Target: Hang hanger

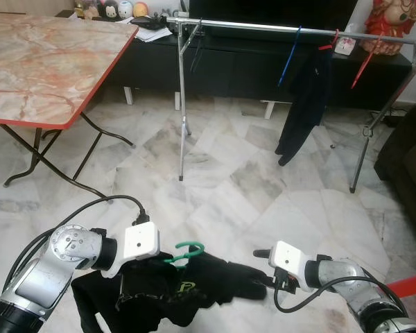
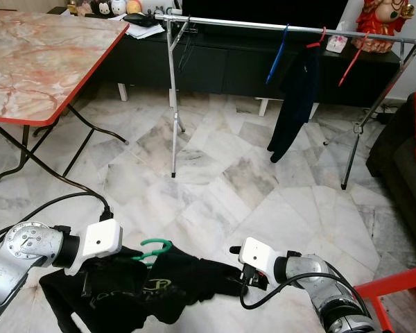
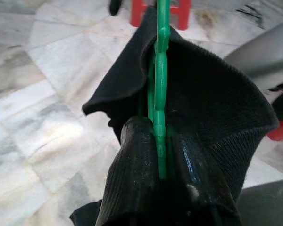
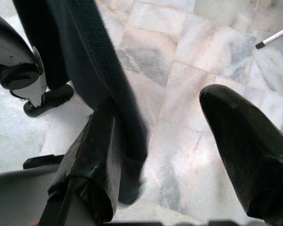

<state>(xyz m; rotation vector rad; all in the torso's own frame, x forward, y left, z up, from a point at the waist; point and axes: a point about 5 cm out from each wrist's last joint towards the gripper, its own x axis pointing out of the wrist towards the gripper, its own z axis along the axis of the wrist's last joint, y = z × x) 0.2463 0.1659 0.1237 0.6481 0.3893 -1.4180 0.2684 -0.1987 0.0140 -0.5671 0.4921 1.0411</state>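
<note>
Left hand [image 1: 168,262] clamps the green hanger [image 1: 186,251] with its black garment [image 1: 194,284]; right hand [image 4: 179,155] is spread beside it. Keep the hook upright approaching the rail [image 1: 277,28] ahead.

The white-and-grey marble tile floor [image 1: 222,187] carries a folding table with a red-edged marble-pattern top [image 1: 41,62] at ten o'clock and a silver metal clothes rail [image 1: 182,104] at twelve o'clock.

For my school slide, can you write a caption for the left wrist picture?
Left gripper pinching a green hanger draped with a black garment above the marble floor.
</note>
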